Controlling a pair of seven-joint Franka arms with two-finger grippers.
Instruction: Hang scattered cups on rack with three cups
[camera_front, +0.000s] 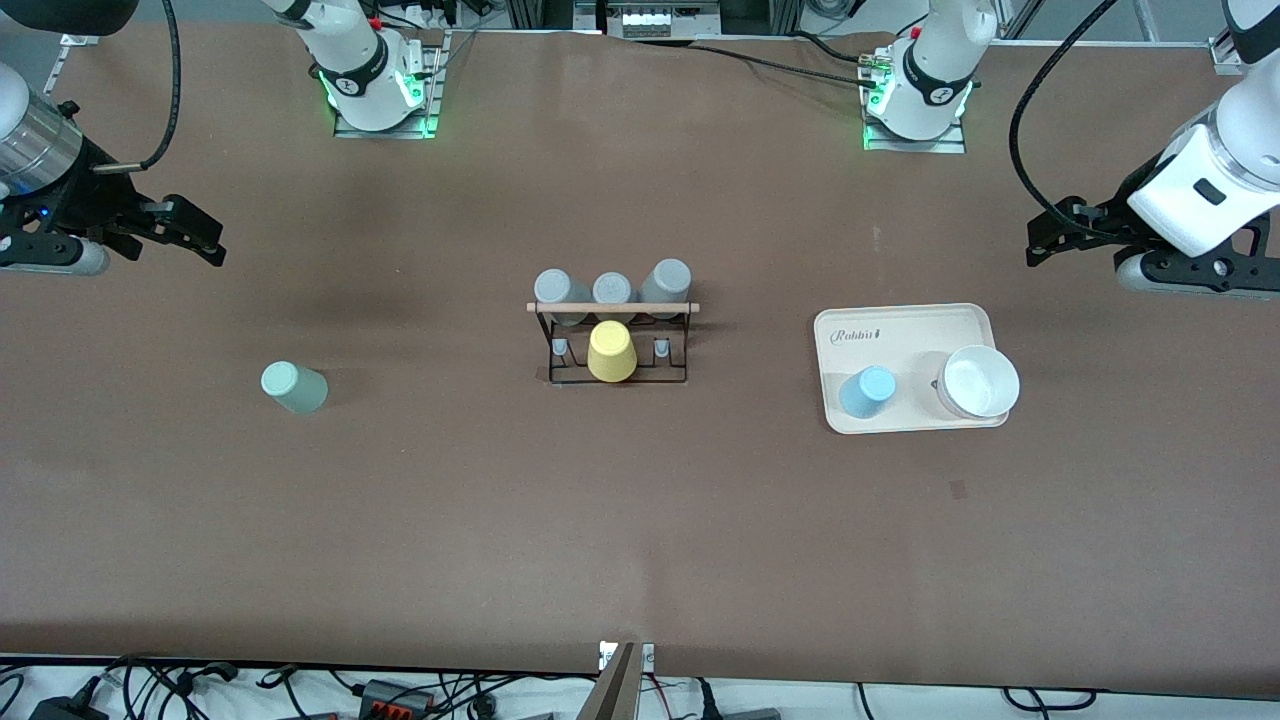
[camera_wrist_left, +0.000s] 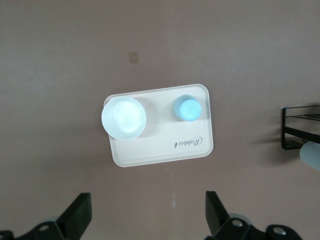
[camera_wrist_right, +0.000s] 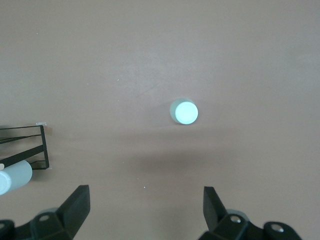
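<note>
The pale mint-green cup (camera_front: 293, 387) stands upside down on the bare table toward the right arm's end; it also shows in the right wrist view (camera_wrist_right: 184, 112). The light blue cup (camera_front: 866, 391) stands upside down on the cream tray (camera_front: 905, 330); it also shows in the left wrist view (camera_wrist_left: 187, 108). The black wire rack (camera_front: 640, 308) stands mid-table and holds a yellow cup (camera_front: 611, 351) and three grey cups (camera_front: 612, 288). My right gripper (camera_front: 205, 238) is open and empty over the table's right-arm end. My left gripper (camera_front: 1040, 238) is open and empty over the table's left-arm end, beside the tray.
A white bowl (camera_front: 980, 381) sits on the tray beside the blue cup, toward the left arm's end. Two free pegs flank the yellow cup on the rack. The rack's edge shows in both wrist views (camera_wrist_left: 283, 127) (camera_wrist_right: 46, 147). Cables lie along the table's front edge.
</note>
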